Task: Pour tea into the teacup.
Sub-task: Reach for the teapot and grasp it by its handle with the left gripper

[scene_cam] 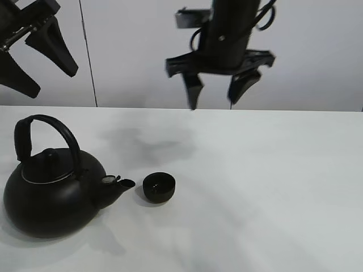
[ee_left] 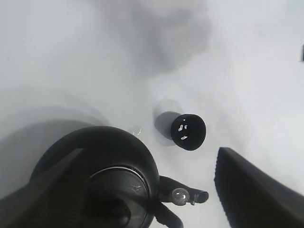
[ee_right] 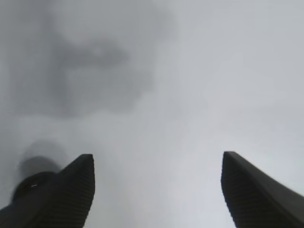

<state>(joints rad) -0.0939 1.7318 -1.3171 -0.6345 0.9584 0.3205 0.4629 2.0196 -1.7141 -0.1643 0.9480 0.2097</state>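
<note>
**Teacup.** I see the teacup (scene_cam: 159, 187) at lower centre-left of the exterior high frame. It is a small, matte black, handleless bowl standing upright on the worktop (scene_cam: 272, 192). It sits just beside the spout tip of the kettle (scene_cam: 54, 195), with a narrow strip of white between them, so they are not touching. The kettle is far larger, round and black, with an arched handle and a knobbed lid. In the left wrist frame bright glints show inside the cup (whether they come from tea I cannot tell).

**Arms.** The left jaws hang at the upper left of the exterior frame, high above the kettle. Their fingers (scene_cam: 57, 54) are spread wide, angled downward, and grasp nothing. The right jaws hang at upper centre, pointing down at a slant and well above the worktop. Their fingers (scene_cam: 193, 90) are also parted, with only bare surface between them in the right wrist frame.

**Setting.** The worktop is plain white and carries soft grey shadows of the arms. Behind it stands a pale wall (scene_cam: 317, 51) crossed by thin dark vertical seams.
</note>
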